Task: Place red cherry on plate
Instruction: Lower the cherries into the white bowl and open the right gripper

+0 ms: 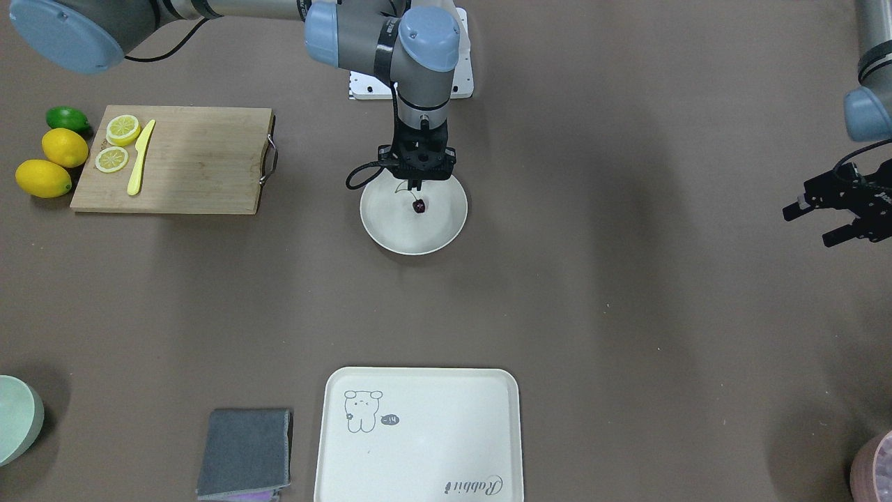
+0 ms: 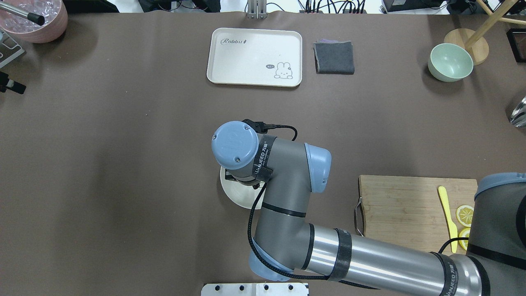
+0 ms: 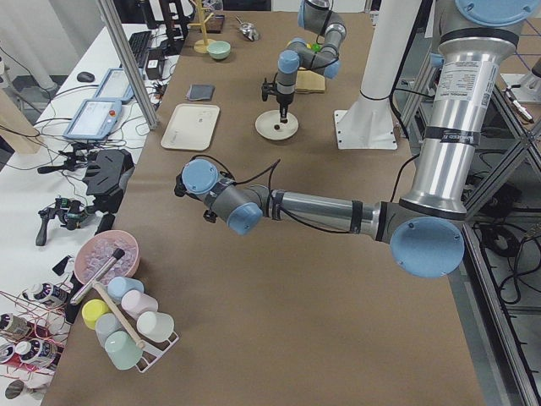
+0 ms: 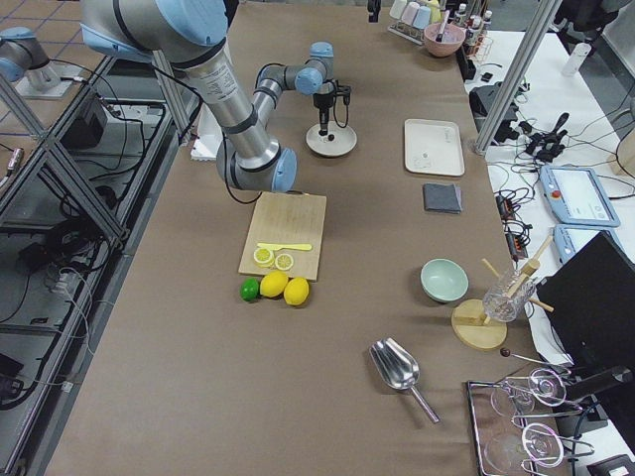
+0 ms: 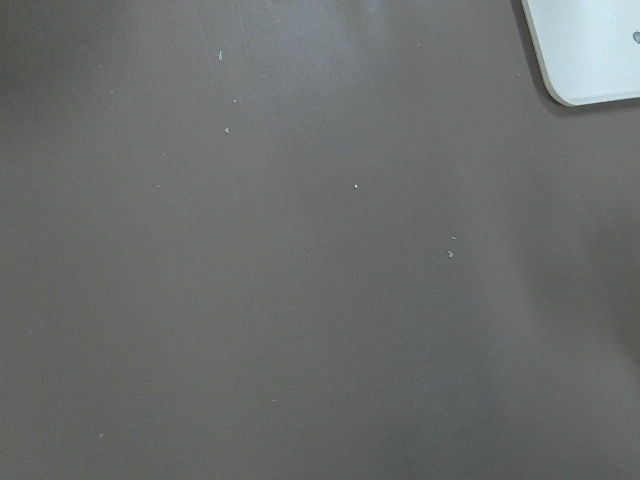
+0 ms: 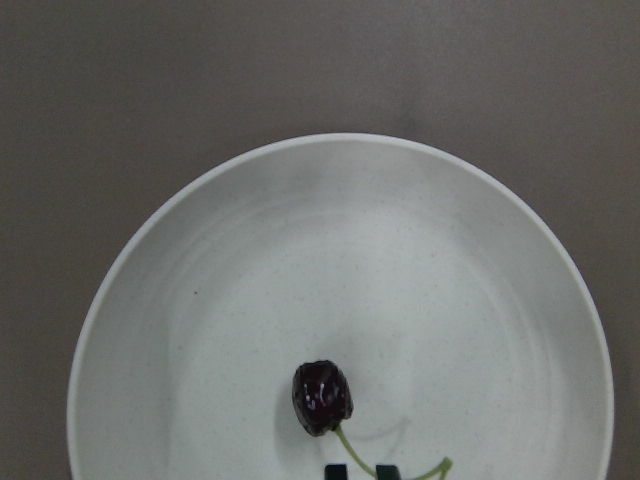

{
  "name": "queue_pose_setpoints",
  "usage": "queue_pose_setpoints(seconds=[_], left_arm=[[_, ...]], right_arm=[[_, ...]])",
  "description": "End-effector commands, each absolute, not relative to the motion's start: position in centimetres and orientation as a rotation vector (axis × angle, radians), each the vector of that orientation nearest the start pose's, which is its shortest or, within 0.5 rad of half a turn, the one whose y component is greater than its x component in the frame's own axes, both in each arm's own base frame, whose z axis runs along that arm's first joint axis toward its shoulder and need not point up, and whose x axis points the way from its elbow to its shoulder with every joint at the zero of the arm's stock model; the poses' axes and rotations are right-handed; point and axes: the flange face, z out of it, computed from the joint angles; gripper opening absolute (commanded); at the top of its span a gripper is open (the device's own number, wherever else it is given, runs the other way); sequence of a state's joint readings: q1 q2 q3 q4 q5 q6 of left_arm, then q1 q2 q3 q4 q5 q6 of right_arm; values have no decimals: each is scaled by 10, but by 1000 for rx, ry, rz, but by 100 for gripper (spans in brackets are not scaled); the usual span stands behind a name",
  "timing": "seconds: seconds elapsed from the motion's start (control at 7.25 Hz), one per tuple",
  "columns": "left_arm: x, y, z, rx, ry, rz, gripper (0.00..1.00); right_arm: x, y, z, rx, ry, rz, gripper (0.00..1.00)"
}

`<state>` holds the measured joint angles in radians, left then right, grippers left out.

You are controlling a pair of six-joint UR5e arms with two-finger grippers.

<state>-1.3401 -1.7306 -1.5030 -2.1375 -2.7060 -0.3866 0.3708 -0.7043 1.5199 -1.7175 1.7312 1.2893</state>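
Placement step, judged nearly complete; right gripper (image 1: pixel 416 185) closed on the stems of the red cherry (image 6: pixel 322 397); fruit low over the plate (image 6: pixel 200 300) middle, contact unclear; next move: part the jaws, retract upward; left gripper (image 1: pixel 808 226) idle, jaws apart

The brown table (image 1: pixel 627 314) is holding a round plate (image 1: pixel 390 239) near its middle. A wooden board (image 1: pixel 202 167) is lying off to one side, with two lemons (image 1: pixel 65 147) and a lime (image 1: pixel 67 118) just beside it. A rabbit tray (image 1: pixel 446 425), grey cloth (image 1: pixel 245 452) and green bowl (image 1: pixel 17 418) are sitting farther off.
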Motion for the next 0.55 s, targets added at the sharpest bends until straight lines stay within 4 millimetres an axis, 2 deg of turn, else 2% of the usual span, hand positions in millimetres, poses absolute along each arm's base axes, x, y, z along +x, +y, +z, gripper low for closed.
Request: queue_pose_setpoints(seconds=[0.0, 0.14, 0.28, 0.41], left_arm=[[86, -558, 518, 226, 1213, 238, 98], [87, -558, 517, 227, 1214, 240, 98], [87, -558, 517, 224, 1214, 238, 98], [88, -559, 517, 226, 1214, 239, 98]], right_arm=[[-647, -379, 176, 77, -680, 37, 83], [-647, -379, 175, 80, -684, 42, 99], [-631, -387, 160, 86, -712, 54, 99], [-606, -399, 148, 59, -745, 67, 100]])
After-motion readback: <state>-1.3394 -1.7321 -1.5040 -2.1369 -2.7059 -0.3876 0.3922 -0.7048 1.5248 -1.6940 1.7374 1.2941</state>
